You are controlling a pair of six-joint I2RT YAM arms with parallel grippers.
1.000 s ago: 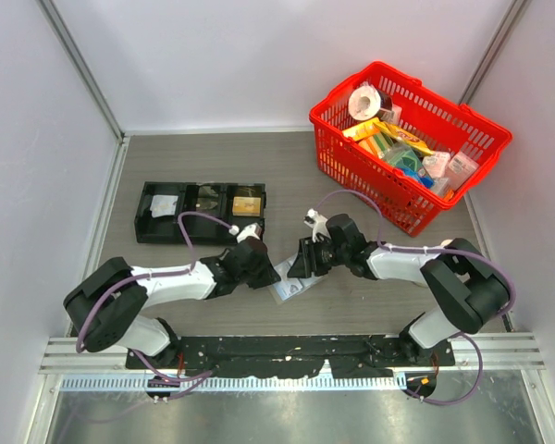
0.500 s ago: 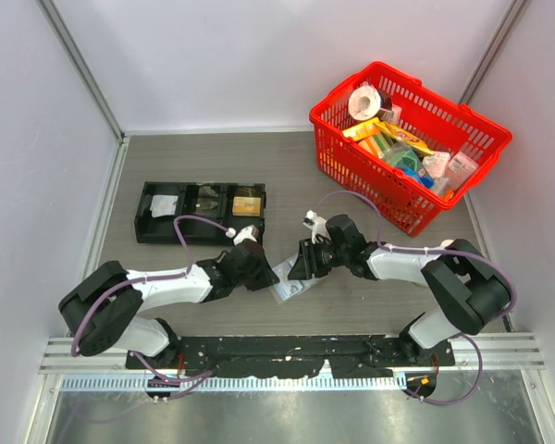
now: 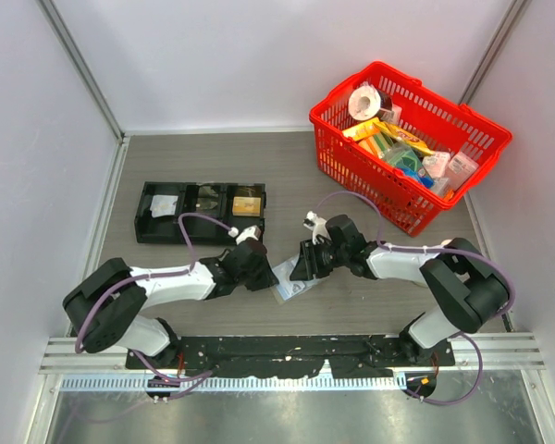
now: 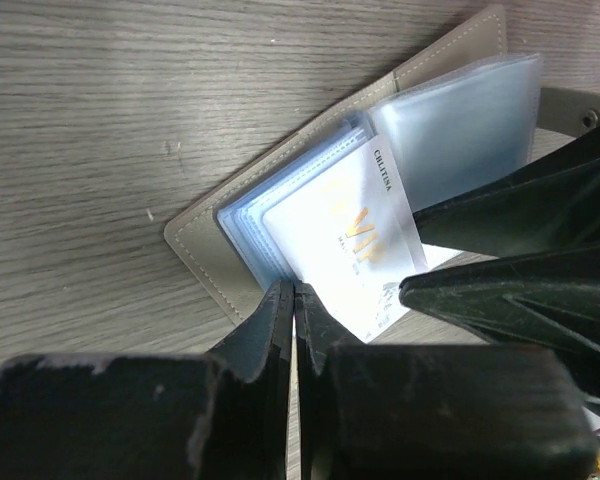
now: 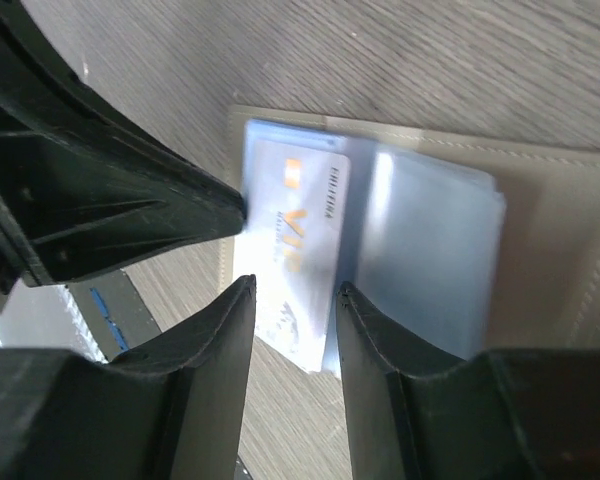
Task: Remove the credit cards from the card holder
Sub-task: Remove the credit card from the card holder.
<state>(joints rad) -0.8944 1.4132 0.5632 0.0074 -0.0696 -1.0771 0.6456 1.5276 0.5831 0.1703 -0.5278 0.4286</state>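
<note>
While the open grey card holder (image 4: 205,250) lies on the wood table (image 3: 213,166) between the arms, the right gripper (image 5: 293,290) is spread over a whitish credit card (image 4: 345,230) half out of its pocket, and the left gripper (image 4: 294,300) is pressed together at the holder's edge. Barely changed in half a second. Red plastic basket (image 3: 351,159) holds packets, black three-compartment tray (image 3: 146,227) holds small bits.

The grey wood-grain counter (image 3: 213,166) before me carries a black tray (image 3: 157,238) at left, a red basket (image 3: 361,171) far right, and the opened card holder (image 3: 289,285) near the front.
</note>
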